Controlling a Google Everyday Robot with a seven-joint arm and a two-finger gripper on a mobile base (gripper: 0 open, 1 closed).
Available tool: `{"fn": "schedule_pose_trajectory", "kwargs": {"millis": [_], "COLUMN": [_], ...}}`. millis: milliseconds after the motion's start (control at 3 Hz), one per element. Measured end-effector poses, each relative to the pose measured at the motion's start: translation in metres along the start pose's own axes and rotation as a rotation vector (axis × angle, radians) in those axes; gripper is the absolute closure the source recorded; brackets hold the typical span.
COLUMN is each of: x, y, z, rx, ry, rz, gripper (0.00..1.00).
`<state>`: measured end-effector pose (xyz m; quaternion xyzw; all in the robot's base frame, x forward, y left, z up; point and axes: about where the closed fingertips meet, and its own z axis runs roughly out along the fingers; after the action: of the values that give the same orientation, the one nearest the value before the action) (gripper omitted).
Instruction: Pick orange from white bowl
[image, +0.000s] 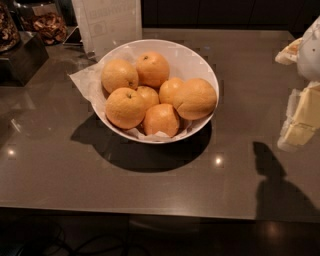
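Note:
The white bowl (192, 52) stands on a grey counter, lined with crinkled white paper that sticks out on its left side. It holds several oranges. The orange (195, 98), the largest one, oblong with a faint curved crease, lies at the bowl's right side against the rim. Smaller, rounder oranges fill the left and the middle. My gripper (302, 117) is at the right edge of the view, white and pale yellow, partly cut off. It hangs above the counter well to the right of the bowl and touches nothing.
A white sign stand (107, 22) is right behind the bowl. Jars of snacks (47, 22) and a dark box (20, 57) stand at the back left. The counter's front edge (150, 212) runs along the bottom. My gripper's shadow (272, 185) falls at the front right.

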<state>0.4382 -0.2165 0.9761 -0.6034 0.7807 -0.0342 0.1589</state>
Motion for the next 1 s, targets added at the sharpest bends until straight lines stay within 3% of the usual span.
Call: {"fn": "schedule_pose_trajectory", "kwargs": {"millis": [333, 667, 1000], "x": [-0.003, -0.028, -0.058], "y": [-0.001, -0.006, -0.011], "z": [0.001, 0.015, 0.042], "rx": [0.0, -0.035, -0.109], "ry": [-0.006, -0.042, -0.074], "rz": [-0.004, -0.054, -0.115], "gripper": [0.0, 0.0, 0.0]}}
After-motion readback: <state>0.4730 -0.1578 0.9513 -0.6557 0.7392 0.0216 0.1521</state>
